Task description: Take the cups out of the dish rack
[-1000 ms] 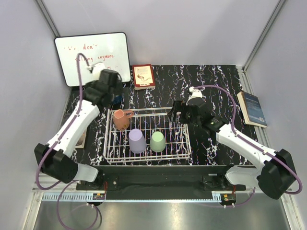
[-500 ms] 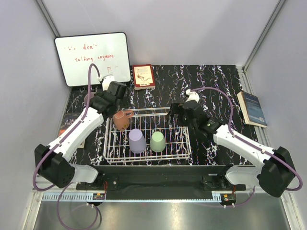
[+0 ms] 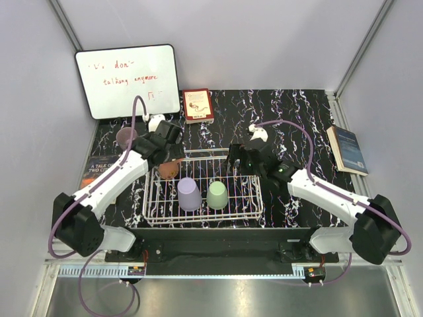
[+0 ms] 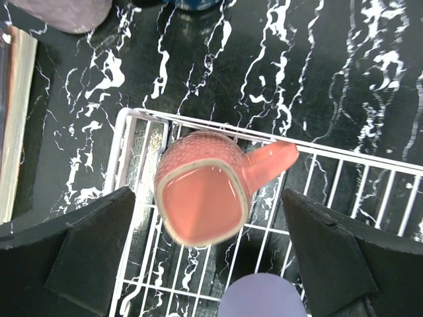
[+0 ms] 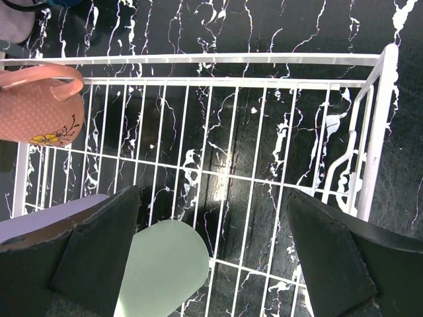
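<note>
The white wire-grid dish rack [image 3: 241,198] sits along the bench's near edge and holds 3 cups. The left pincer [image 4: 210,254], jaws wide apart, hovers over the rack's far-left corner. The salmon-pink dimpled mug [image 4: 201,198] lies between its 2 fingers, touching neither. The right pincer [image 5: 218,261], also spread, hangs over bare wires, and the light green plastic tumbler [image 5: 162,267] is just beside one finger. A lavender plastic tumbler [image 3: 189,194] stands next to the green one. A mauve tumbler [image 3: 125,137] stands outside the rack, toward the bench's far-left corner.

Bright even overhead light, soft shadows, sharp focus, blurred near fingers
</note>
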Tool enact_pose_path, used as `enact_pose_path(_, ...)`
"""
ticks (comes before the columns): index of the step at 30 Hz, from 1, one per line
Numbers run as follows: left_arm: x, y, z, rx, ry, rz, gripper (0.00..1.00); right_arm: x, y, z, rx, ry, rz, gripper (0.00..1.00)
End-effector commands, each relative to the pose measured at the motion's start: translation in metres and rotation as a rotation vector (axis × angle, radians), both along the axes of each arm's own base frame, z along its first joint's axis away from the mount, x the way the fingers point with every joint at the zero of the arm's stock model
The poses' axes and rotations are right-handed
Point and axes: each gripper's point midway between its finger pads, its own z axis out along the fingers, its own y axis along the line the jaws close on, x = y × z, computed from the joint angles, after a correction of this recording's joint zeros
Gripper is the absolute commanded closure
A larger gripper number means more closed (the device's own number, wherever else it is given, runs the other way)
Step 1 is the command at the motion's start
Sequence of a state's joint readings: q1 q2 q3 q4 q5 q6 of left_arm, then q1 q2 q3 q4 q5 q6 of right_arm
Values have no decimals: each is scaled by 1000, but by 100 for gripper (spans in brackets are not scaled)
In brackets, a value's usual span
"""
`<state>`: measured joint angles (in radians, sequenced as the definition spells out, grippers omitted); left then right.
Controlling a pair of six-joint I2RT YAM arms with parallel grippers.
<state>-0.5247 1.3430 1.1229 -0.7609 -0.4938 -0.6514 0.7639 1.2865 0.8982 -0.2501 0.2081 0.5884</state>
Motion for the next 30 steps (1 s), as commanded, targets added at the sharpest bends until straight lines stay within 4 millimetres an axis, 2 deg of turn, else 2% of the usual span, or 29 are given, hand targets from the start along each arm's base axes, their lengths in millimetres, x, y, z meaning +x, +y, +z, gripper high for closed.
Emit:
enact_pose_path(1,9,-6,-15,13,38,4,1,1,-4,2,-38,5,-11,0)
enact_pose_path(13,14,-11,-43,17,136,-2,1,-4,-14,-6,-56,-7,-19,0)
enact_pose_path(14,14,-12,-43,13,138,-7,6,-4,-13,-4,-55,-13,-17,0)
enact_pose_path(15,13,-11,-45,14,140,-4,15,-4,-15,-6,-60,-11,-19,0)
enact_pose_path(16,13,-11,-45,12,138,-3,31,-5,-15,-6,-64,-14,-16,0)
enact_pose_path(18,12,-12,-43,4,132,-7,52,-5,-14,-6,-57,-13,-10,0)
enact_pose_path(19,12,-13,-42,0,130,-9,71,-6,-14,-6,-57,-13,-4,0)
enact_pose_path(22,10,-12,-37,-9,117,-10,100,-8,-14,-6,-47,-12,3,0)
enact_pose_path(30,6,-18,-20,-41,65,-60,100,-11,-13,-4,-26,-13,5,0)
